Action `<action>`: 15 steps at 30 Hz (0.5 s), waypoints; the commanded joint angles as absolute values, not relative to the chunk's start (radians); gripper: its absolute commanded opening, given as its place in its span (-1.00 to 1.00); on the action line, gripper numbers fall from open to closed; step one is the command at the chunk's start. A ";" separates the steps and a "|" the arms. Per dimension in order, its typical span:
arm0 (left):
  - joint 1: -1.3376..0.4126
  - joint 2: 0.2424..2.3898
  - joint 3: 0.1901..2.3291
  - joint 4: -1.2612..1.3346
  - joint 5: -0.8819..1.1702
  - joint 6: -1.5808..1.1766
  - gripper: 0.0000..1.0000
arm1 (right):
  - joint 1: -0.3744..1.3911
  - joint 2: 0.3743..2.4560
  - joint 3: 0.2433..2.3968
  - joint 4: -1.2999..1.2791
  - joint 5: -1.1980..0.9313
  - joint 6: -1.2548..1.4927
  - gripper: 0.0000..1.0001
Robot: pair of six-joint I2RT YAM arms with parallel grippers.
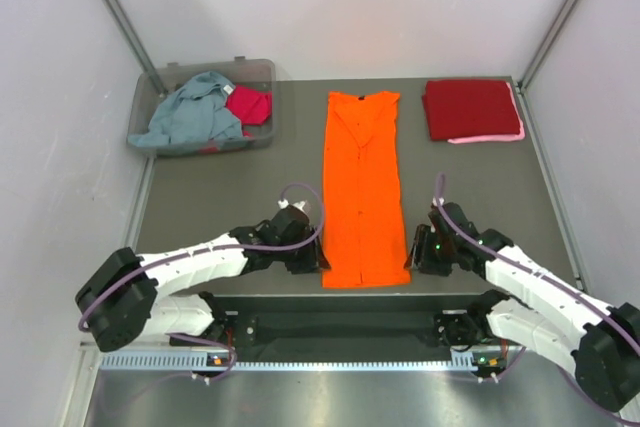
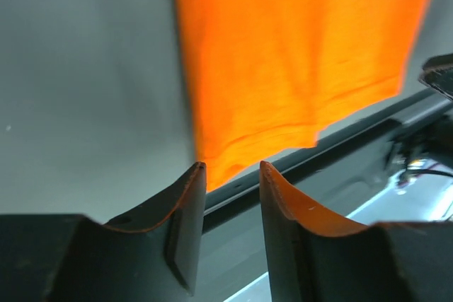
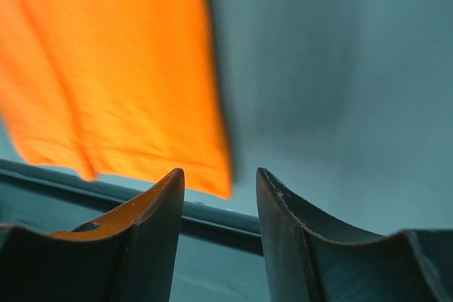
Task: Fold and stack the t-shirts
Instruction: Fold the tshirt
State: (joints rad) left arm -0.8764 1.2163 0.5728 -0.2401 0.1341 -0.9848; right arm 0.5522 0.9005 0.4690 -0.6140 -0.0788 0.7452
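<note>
Dark table (image 1: 200,197), white walls (image 1: 350,7). Orange t-shirt (image 1: 362,187) lies lengthwise, near to far, collar seemingly at the far end. Left gripper (image 2: 232,169) and right gripper (image 3: 219,173) both gape, empty.

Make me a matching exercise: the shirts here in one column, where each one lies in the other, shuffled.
1 orange t-shirt
2 dark red t-shirt
3 grey-blue t-shirt
4 pink t-shirt

A in the clear bin, far left
B edge peeking from under another shirt
C long strip in the middle
D top of the far-right stack

Pairs: 1-C, 2-D, 3-A, 4-B
</note>
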 commanded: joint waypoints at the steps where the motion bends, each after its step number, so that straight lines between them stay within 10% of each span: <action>1: -0.874 1.244 0.552 -0.206 0.172 -0.989 -0.16 | 0.531 0.882 0.420 -0.589 -0.163 0.715 -0.07; 15: -0.874 1.327 0.514 -0.164 0.204 -1.014 -0.31 | 0.532 0.834 0.302 -0.511 -0.212 0.778 -0.18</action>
State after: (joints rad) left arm -0.8761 1.3190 0.5262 -0.2134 0.1909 -1.0023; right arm 0.5423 0.8318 0.3222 -0.5331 -0.2131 0.7700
